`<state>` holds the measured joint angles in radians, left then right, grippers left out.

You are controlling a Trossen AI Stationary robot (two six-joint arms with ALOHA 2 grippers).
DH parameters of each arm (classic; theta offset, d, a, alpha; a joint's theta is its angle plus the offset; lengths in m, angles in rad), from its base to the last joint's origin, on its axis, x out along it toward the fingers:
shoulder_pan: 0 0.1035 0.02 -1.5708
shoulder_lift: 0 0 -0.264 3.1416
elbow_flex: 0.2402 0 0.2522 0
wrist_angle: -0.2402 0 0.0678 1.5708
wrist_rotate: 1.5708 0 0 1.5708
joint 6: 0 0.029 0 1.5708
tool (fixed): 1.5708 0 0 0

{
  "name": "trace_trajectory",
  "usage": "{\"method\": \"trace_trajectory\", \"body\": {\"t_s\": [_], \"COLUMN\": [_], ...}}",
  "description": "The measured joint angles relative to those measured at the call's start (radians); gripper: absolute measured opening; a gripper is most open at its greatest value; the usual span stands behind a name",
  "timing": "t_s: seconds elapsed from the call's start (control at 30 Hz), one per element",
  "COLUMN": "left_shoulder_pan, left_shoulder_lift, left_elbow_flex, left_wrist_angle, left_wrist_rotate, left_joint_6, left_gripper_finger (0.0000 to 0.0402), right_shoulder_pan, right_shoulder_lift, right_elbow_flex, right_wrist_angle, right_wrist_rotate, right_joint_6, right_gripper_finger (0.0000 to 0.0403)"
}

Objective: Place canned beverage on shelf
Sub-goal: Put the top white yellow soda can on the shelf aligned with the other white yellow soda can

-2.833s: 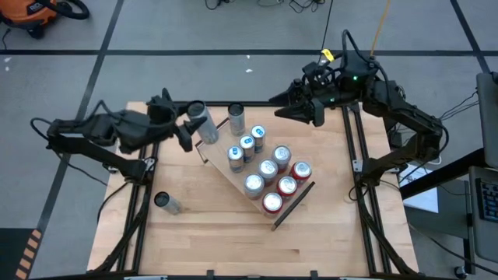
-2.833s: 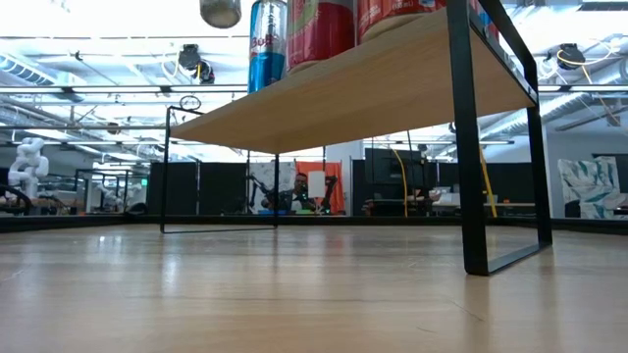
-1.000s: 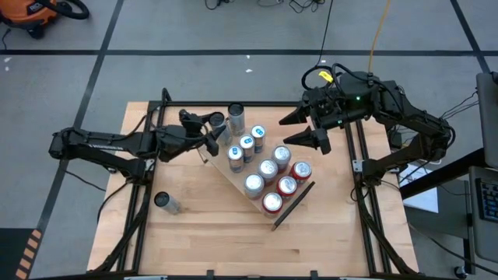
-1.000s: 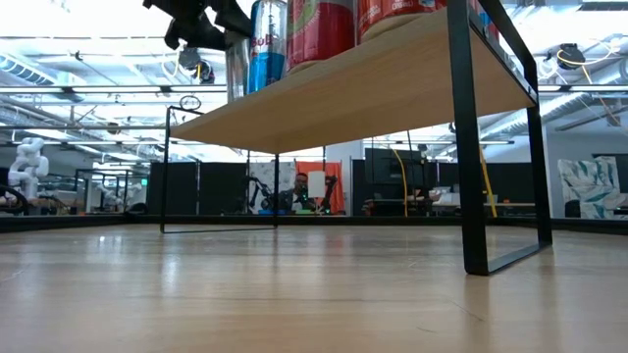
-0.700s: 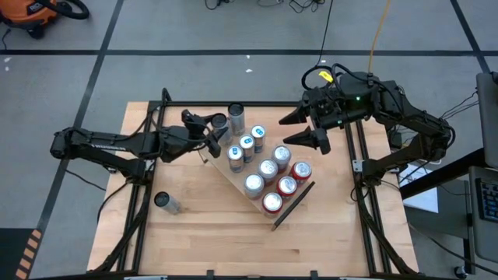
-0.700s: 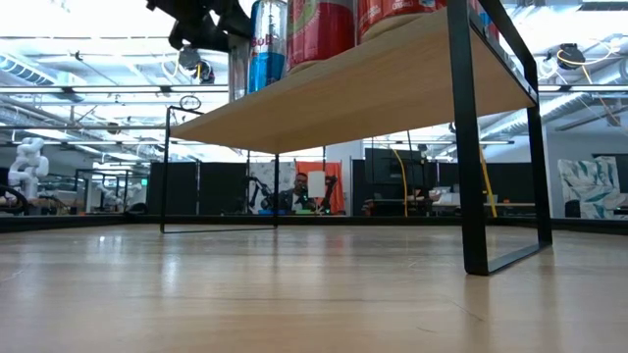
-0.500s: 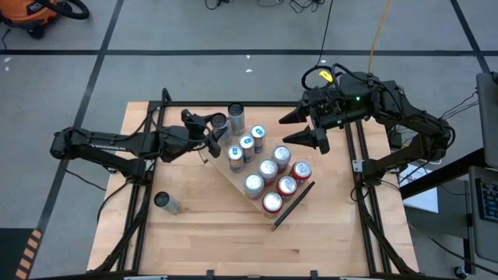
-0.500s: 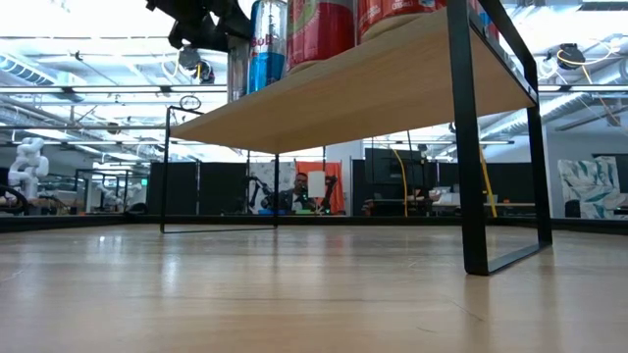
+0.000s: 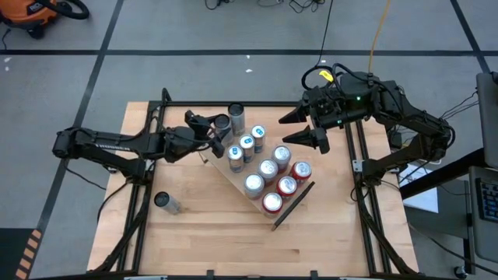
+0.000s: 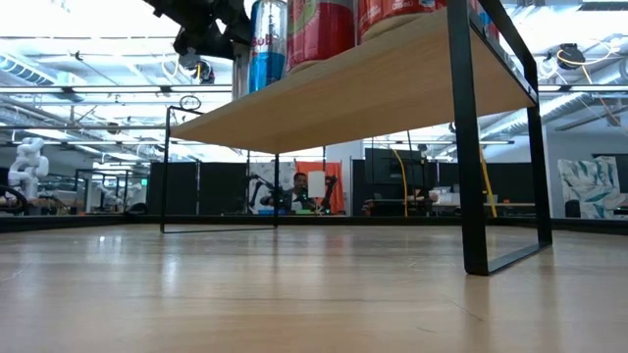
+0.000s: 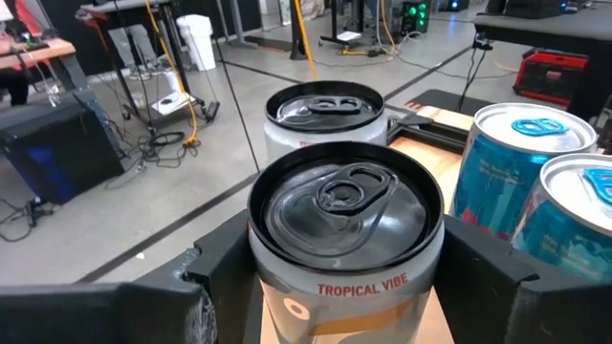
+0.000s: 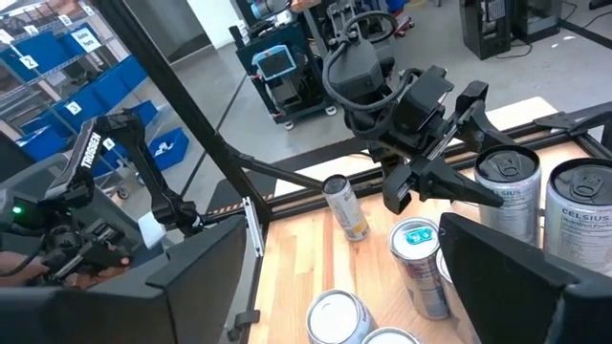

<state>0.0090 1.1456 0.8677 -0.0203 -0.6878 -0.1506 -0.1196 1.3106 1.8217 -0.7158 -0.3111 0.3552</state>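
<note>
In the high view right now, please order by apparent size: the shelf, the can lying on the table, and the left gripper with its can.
1. The shelf, clearly the largest.
2. The left gripper with the can it holds.
3. The lying can, smallest.

I see grey concrete floor (image 9: 194, 31) w/ dark tape lines around the wooden tabletop (image 9: 218, 233), which sits on a black frame. Orange shop vac (image 9: 35, 14) at far left corner, yellow cable (image 9: 379, 27) running across floor at far right. Low view: big open hall, bright ceiling strip lights (image 10: 88, 90), dark partitions (image 10: 221, 186) along the back, a person (image 10: 300, 186) seated far off by an orange panel (image 10: 334, 181), white robot figure (image 10: 27, 162) at left. Blue storage bins (image 12: 43, 48) on racks show in right wrist view; a white bin (image 11: 198, 38) and black stands in left wrist view.
</note>
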Motion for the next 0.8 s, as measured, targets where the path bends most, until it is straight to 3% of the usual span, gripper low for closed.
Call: {"method": "trace_trajectory", "body": {"t_s": [0.8], "left_shoulder_pan": [0.000], "left_shoulder_lift": [0.008], "left_elbow_flex": [-0.001], "left_wrist_angle": [0.040], "left_wrist_rotate": [-0.024], "left_joint_6": [0.032], "left_gripper_finger": [0.0272], "right_shoulder_pan": [0.000], "right_shoulder_lift": [0.000], "right_elbow_flex": [0.000], "right_wrist_angle": [0.001], "right_wrist_rotate": [0.000], "right_joint_6": [0.002], "right_gripper_finger": [0.0322]}}
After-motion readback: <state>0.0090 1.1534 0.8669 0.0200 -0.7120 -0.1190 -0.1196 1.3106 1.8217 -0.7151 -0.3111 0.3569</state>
